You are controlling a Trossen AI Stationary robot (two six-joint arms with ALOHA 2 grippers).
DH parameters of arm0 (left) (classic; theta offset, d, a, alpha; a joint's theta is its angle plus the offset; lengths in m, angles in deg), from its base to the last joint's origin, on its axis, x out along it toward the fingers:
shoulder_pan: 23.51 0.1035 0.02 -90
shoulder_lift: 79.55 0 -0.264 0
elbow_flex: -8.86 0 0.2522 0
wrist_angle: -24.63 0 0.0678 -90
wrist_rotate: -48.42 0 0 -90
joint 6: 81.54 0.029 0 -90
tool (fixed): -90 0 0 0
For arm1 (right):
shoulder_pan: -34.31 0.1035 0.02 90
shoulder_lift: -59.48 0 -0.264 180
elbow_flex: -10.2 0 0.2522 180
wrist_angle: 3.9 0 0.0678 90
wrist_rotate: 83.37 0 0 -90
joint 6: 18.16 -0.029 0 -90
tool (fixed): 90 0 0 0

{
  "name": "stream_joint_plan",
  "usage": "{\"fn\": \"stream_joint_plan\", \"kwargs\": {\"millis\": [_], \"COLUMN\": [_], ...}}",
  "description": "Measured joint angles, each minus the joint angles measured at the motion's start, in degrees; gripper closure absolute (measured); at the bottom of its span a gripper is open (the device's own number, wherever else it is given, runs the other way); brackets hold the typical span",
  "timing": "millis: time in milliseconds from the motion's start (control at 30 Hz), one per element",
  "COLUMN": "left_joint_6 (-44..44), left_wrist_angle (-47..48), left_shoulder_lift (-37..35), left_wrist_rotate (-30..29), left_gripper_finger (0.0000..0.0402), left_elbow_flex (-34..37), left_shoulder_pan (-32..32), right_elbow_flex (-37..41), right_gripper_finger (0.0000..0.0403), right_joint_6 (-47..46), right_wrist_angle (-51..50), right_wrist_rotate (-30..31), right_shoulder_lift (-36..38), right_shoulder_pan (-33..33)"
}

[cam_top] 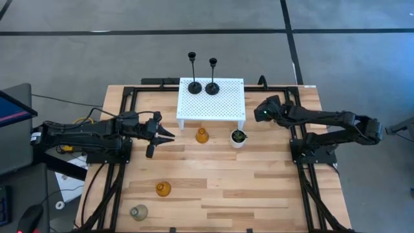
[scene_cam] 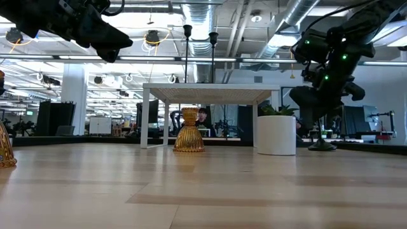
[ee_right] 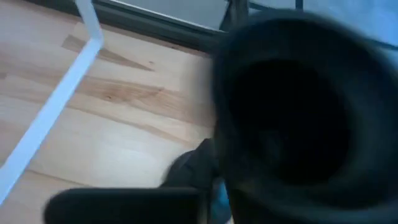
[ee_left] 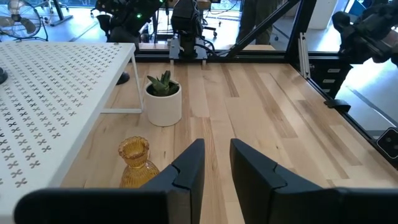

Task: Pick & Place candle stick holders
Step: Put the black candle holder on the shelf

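The left arm reaches in from the left edge of the pale wooden table. The left gripper hovers above the boards and points toward the middle. Its two dark fingers are parted by a narrow gap, with nothing between them.

At the near left corner stands a squat, bulbous pale grey glass candle holder. Just right of it and a little farther in is a squat amber glass candle holder. Both are well apart from either gripper.

At the far middle is a low white perforated stand. On its far edge two black thin-stemmed candle holders stand upright side by side, the taller one on the left and the shorter one on the right. A second amber glass candle holder sits on the table just in front of the stand, a short way right of the left gripper. Right of that is a small white pot with a green plant, near the stand's near right leg.

The right gripper hangs just beside the stand's right edge with its fingers closed. From table height, the round foot of a third black candle holder rests on the boards directly under it. I cannot tell whether its stem is pinched.
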Motion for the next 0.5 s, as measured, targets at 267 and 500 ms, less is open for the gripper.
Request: {"fn": "stream_joint_plan", "kwargs": {"millis": [267, 500], "left_joint_6": [0.0, 0.0], "left_wrist_angle": [0.0, 0.0], "left_shoulder_lift": [0.0, 0.0], "left_wrist_rotate": [0.0, 0.0], "left_gripper_finger": [0.0325, 0.0325], "left_elbow_flex": [0.0, 0.0], "left_shoulder_pan": [0.0, 0.0], "right_elbow_flex": [-2.4, -8.3], "right_gripper_finger": [0.0396, 0.0398], "right_joint_6": [3.0, 5.2], "right_wrist_angle": [-1.8, -8.0], "right_wrist_rotate": [-0.5, -0.4], "right_shoulder_lift": [0.4, 3.9], "right_shoulder_pan": [2.1, 3.8]}}
